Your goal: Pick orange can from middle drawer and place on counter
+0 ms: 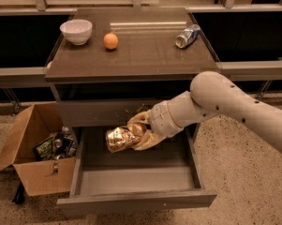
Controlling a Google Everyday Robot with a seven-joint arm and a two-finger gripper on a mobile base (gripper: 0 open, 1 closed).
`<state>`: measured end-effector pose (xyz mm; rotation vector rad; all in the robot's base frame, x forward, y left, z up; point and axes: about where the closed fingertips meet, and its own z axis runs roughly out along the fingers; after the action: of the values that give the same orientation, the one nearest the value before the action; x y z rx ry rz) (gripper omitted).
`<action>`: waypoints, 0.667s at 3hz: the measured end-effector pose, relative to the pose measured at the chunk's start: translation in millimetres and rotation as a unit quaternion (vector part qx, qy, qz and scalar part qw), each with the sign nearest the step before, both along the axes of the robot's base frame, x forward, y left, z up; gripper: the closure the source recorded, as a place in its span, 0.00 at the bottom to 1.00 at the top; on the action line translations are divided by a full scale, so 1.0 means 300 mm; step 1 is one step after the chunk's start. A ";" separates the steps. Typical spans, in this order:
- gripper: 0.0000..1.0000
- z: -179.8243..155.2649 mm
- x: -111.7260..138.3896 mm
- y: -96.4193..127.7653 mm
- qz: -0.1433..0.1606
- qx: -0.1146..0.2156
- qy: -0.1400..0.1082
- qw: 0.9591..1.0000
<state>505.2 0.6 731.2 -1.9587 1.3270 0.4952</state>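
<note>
The orange can (120, 138) is shiny copper-gold and lies sideways in my gripper (139, 134), whose fingers are shut on it. I hold it in the air above the open middle drawer (136, 177), in front of the scratched drawer front above. The drawer's grey floor is bare. The counter (145, 55) is the dark glossy top of the cabinet, higher up and behind the can. My white arm (234, 107) reaches in from the right.
On the counter stand a white bowl (76, 31), a round orange fruit (111, 41) and a silver-and-blue can (187, 35) lying on its side. An open cardboard box (35, 153) with packets sits on the floor left of the cabinet.
</note>
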 end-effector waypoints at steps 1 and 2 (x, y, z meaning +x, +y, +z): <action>1.00 0.061 0.060 -0.023 -0.017 0.002 -0.006 1.000; 1.00 0.151 0.148 -0.066 -0.049 0.000 -0.017 0.999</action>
<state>549.5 -19.3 776.5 -1.8827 1.3933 0.4127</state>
